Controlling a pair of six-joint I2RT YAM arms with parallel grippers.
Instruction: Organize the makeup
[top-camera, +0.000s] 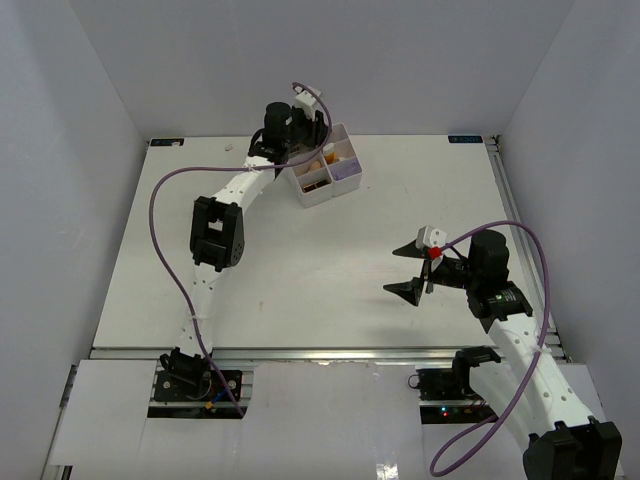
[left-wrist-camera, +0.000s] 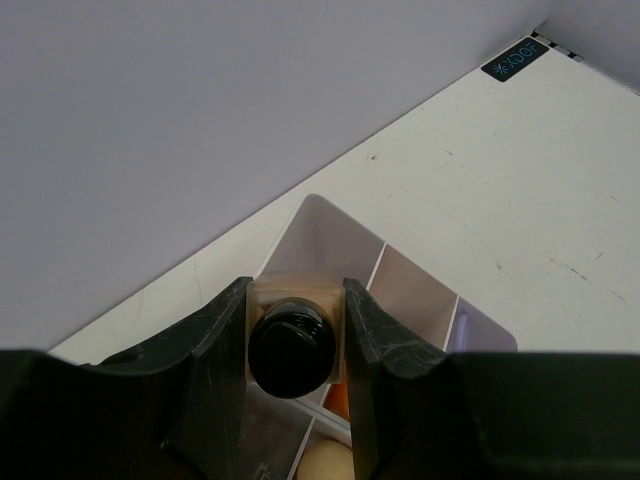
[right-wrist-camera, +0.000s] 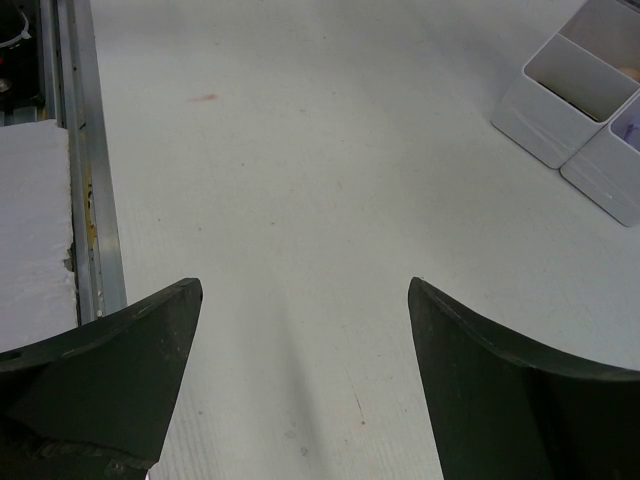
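Observation:
My left gripper (left-wrist-camera: 296, 315) is shut on the tan bottle with the dark cap (left-wrist-camera: 292, 340) and holds it upright above the white six-compartment box (left-wrist-camera: 410, 290) at the back of the table. In the top view the left gripper (top-camera: 292, 140) hangs over the box (top-camera: 345, 170). An orange tube (left-wrist-camera: 340, 402) and a beige sponge (left-wrist-camera: 322, 465) lie in compartments below the bottle. A purple item (left-wrist-camera: 461, 326) shows in the right compartment. My right gripper (top-camera: 412, 267) is open and empty over bare table (right-wrist-camera: 300, 200). Dark makeup items show in the front left compartment.
The box also shows at the upper right of the right wrist view (right-wrist-camera: 580, 100). A metal rail (right-wrist-camera: 85, 180) runs along the table's near edge. Grey walls enclose the table on three sides.

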